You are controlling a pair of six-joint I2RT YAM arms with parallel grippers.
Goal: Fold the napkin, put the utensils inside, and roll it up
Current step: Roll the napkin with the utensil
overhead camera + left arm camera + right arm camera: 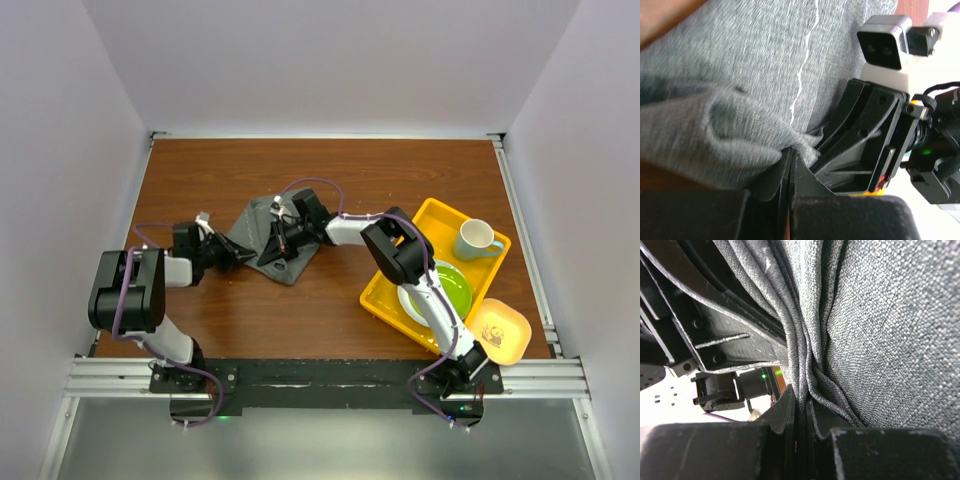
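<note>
Closest to your left wrist lens, the left claw (790, 156) has its two dark fingers (771, 186) pressed flat together, clenched on a bunched fold of the napkin (740, 60), which billows out just beyond the tips. Past that fold the grey cloth spreads away from the claw, with a thin pale stitched line (802, 75) running along it. Directly across from the left claw, touching the same bunch, you see the black body of the right claw (865, 130) with its pale wrist camera (885, 42) above it. From the right wrist, the right claw (801, 396) is likewise clamped tight on several stacked pleats of the napkin (890, 340), which run straight out from between its tips. The black frame of the left claw (715, 330) sits just beside those pleats. From above, the left claw (228, 255) and right claw (280, 240) face each other, with the crumpled napkin (255, 220) gathered between and around them on the brown tabletop (400, 170). Well apart from the right claw, off to its right, a yellow tray (430, 212) holds a pale mug (478, 240) and a green plate (458, 292). A small yellow dish (505, 330) lies just beside the tray's near corner.
</note>
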